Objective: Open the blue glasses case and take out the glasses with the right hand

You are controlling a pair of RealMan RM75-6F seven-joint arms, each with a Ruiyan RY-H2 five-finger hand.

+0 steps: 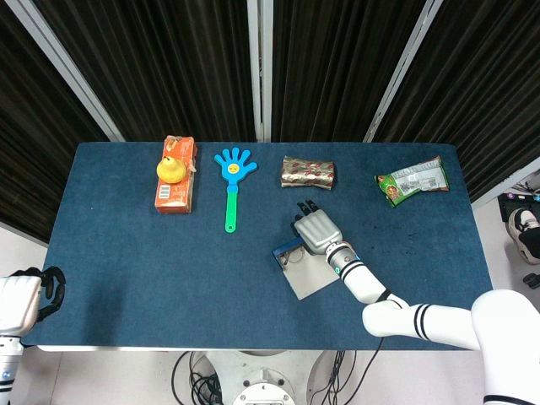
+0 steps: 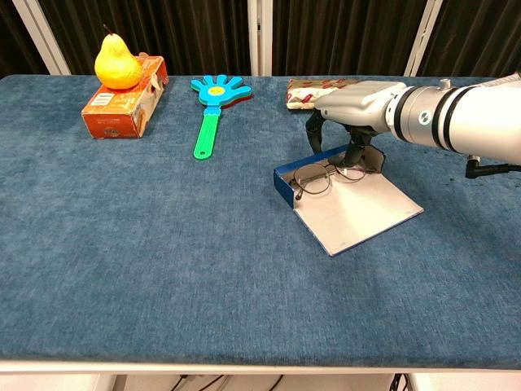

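Observation:
The blue glasses case [image 2: 284,184] lies open mid-table, its pale lid [image 2: 356,211] flat toward me. Thin wire-rimmed glasses [image 2: 313,178] rest in its tray. My right hand [image 2: 355,103] hovers over the case's far side with fingers pointing down; dark fingertips [image 2: 355,155] reach the glasses' right end, and I cannot tell if they touch. From above, the right hand [image 1: 315,230] covers the case's far part, with the glasses [image 1: 290,254] and case lid [image 1: 310,277] showing beside it. My left hand [image 1: 24,300] hangs off the table's near left corner, holding nothing.
An orange carton [image 2: 122,101] with a yellow pear [image 2: 117,63] on it stands at the far left. A blue hand-shaped clapper [image 2: 212,108] lies next to it. A foil packet [image 1: 308,172] sits behind the case, and a green snack bag [image 1: 412,180] lies at the far right.

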